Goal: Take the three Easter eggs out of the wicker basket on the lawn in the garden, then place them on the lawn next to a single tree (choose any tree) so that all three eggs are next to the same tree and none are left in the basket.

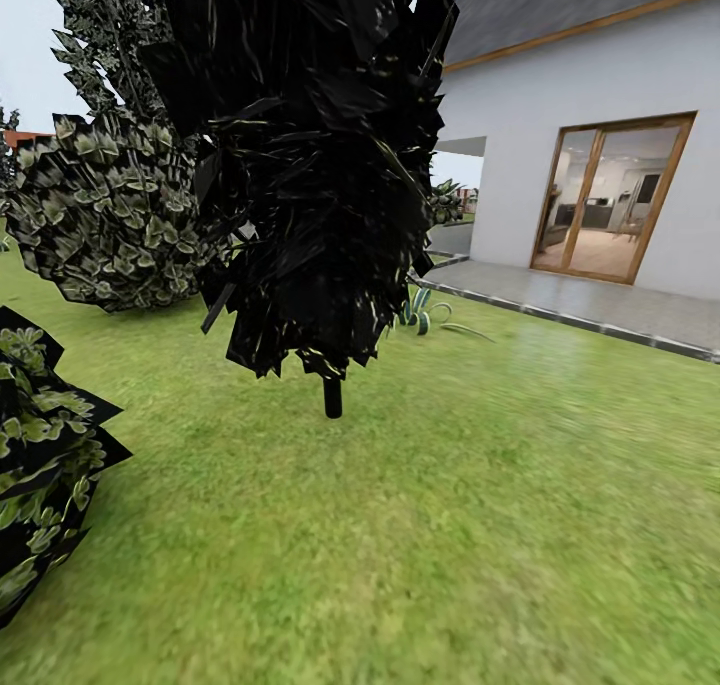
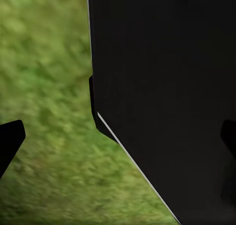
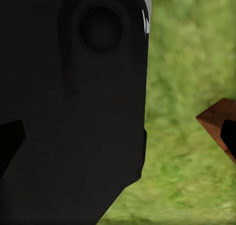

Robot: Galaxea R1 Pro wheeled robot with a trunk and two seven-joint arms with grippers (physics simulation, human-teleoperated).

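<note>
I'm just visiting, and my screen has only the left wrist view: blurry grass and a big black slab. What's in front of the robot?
Observer: In the head view, an all-black tree on a thin black trunk stands on the lawn straight ahead.
Operator: Is there any building around?
Observer: Yes, a white house at the right, with a wood-framed glass door behind a grey paved patio.
Operator: And the other wrist camera?
Observer: Over the grass it catches a reddish-brown corner; I cannot tell what it belongs to.
</note>
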